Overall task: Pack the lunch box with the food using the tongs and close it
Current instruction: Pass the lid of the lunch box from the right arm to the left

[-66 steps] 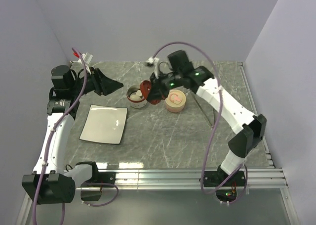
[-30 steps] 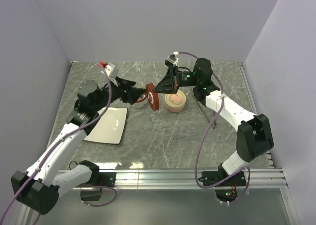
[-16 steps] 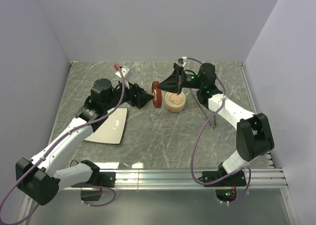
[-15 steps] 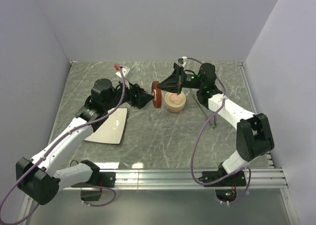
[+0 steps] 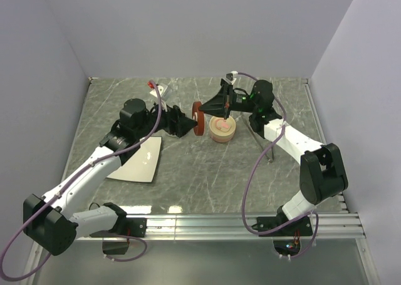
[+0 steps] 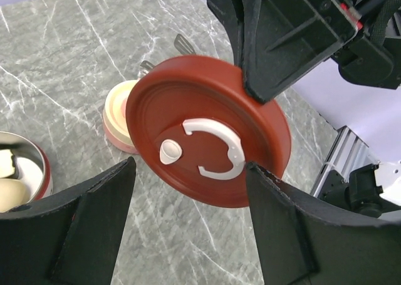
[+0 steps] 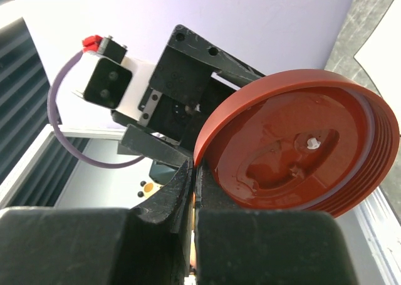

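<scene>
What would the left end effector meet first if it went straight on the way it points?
Probably the red lid, held on edge by the shut right end effector; depth is unclear.

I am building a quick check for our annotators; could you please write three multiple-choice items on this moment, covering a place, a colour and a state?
1. Where is the red lid?
A. flat on the table
B. in the air, its rim pinched by the right gripper
C. on the white plate
2. What colour is the lid's ring handle?
A. black
B. white
C. green
3. How does the left gripper stand?
A. fully shut
B. shut on the lid
C. open, fingers flanking the lid
Key: 1 B, the right wrist view shows fingers clamped on its rim; 2 B, the ring is white; 3 C, the left wrist view shows fingers wide apart.
</scene>
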Robot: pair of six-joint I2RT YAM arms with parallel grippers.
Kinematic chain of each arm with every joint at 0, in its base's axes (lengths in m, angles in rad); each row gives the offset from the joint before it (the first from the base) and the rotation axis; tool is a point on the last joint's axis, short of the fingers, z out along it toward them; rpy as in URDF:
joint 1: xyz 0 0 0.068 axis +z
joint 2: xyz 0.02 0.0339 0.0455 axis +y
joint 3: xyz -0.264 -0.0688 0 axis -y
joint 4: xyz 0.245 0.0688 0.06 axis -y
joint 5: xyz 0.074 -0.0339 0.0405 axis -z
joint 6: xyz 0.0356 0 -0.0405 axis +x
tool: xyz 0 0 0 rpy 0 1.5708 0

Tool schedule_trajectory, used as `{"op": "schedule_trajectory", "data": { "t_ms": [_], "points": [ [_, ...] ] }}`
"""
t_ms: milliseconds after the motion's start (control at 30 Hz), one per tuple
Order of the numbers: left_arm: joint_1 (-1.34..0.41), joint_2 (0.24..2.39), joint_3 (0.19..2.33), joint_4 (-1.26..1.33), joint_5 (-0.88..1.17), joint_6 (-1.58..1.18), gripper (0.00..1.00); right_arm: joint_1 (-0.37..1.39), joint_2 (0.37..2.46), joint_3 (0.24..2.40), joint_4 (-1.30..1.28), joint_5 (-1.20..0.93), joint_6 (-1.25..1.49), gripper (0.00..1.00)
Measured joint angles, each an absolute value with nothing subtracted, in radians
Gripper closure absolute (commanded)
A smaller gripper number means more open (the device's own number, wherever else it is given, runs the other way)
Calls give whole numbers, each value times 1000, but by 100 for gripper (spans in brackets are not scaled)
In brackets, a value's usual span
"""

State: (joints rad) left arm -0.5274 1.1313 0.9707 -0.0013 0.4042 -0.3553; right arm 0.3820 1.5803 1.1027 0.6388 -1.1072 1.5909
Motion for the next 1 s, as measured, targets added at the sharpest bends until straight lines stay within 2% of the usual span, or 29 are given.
{"op": "schedule_trajectory", "data": {
  "t_ms": [333, 567, 833, 1000],
  "points": [
    [-528, 1158, 982, 2, 376, -398, 22, 399, 1578, 1103, 585, -1104, 1528, 100],
    [-514, 1160, 982, -16, 340, -409, 25, 398, 1578, 1105, 571, -1085, 1510, 100],
    [-340, 1185, 983, -99, 309, -411, 27, 373, 1566, 1104, 617, -1109, 1563, 100],
    [-255, 1195, 947, 0, 469, -483, 31, 366, 1557, 1104, 677, -1134, 1607, 100]
  ]
}}
